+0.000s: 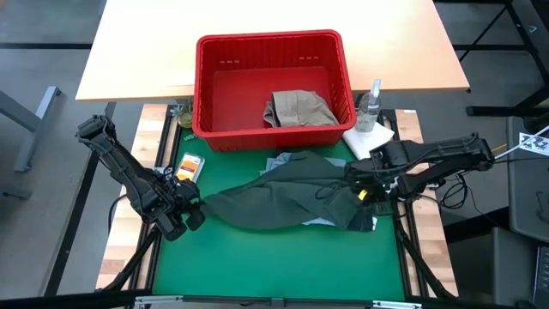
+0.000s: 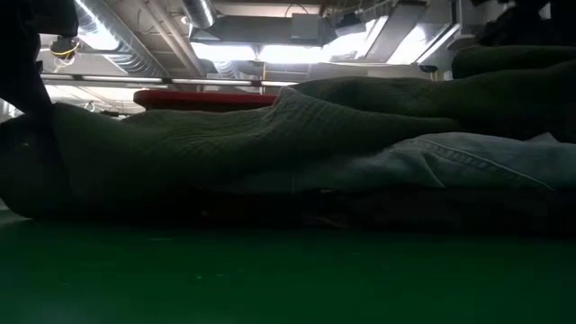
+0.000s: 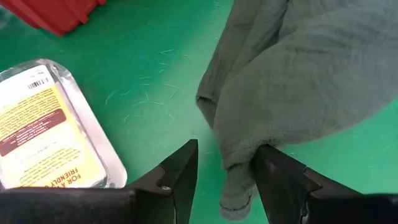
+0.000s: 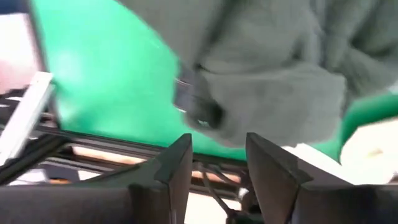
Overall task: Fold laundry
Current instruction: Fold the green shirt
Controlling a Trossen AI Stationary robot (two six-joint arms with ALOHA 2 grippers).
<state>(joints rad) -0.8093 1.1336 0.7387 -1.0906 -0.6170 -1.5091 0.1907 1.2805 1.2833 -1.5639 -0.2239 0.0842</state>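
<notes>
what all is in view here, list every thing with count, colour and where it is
olive green garment: 1, dark olive, spread across the middle of the green mat
light blue denim: 1, pale blue, under the olive garment, edges showing
khaki piece: 1, beige, inside the basket
basket: 1, red, at the mat's far edge
white cloth: 1, white, right of the basket
clear bottle: 1, clear, standing by the white cloth
flat packet: 1, clear with yellow label, on the mat's left part
green mat: 1, green, covering the table
left gripper: 1, dark, open, at the olive garment's left end, cloth edge between its fingers
right gripper: 1, dark, open, at the garment's right end
</notes>
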